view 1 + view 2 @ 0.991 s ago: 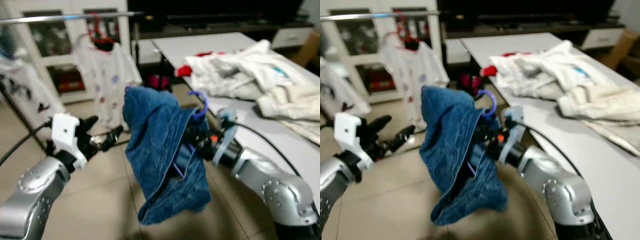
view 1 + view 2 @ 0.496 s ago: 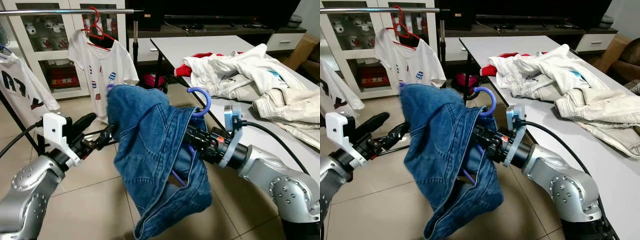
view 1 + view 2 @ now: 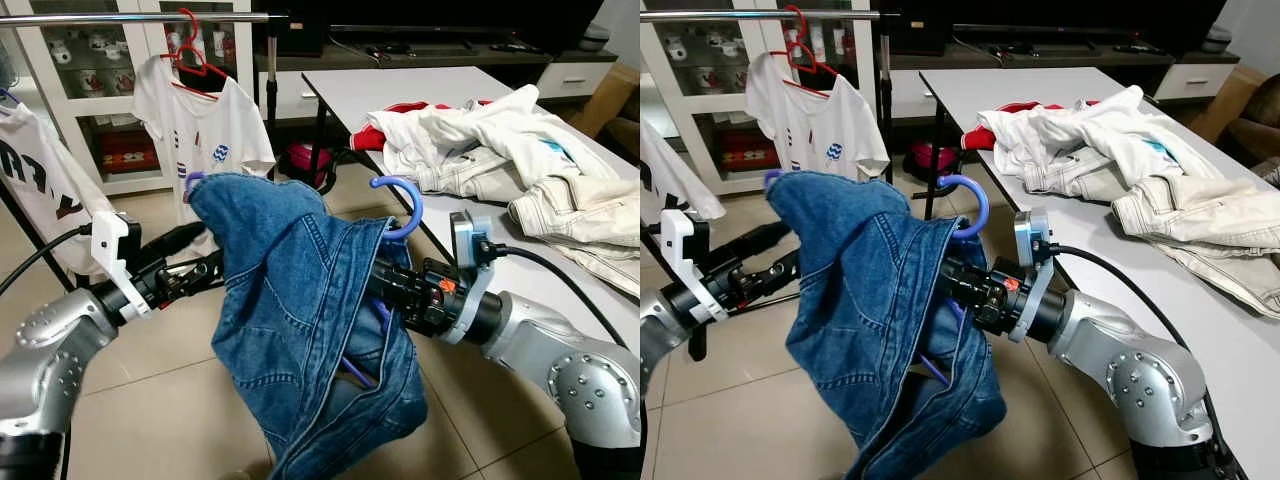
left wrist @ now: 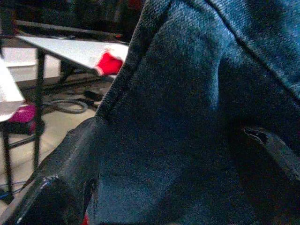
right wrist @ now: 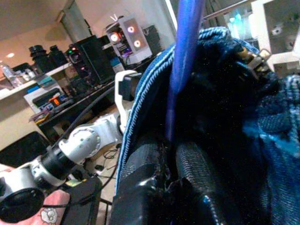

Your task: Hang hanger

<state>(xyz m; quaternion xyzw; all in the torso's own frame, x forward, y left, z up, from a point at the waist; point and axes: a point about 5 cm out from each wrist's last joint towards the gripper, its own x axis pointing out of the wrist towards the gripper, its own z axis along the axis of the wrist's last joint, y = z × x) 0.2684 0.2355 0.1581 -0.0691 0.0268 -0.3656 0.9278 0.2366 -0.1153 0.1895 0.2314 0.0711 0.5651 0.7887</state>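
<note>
your right pincer (image 3: 385, 285) is clamped on the blue hanger (image 3: 398, 205) at its neck, mid-air off the bench (image 3: 420, 90) front edge. denim jacket (image 3: 300, 320) on it: judge heavy, floppy, prone to slide. left pincer (image 3: 205, 270) fingers spread against the denim. rail (image 3: 140, 18) stands beyond, white t-shirt (image 3: 200, 115) hanging; tiled floor (image 3: 150, 400) below.

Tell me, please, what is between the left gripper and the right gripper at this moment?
In the left eye view, the blue denim garment on the blue hanger lies between the left gripper and the right gripper, which clamps the hanger.
</note>
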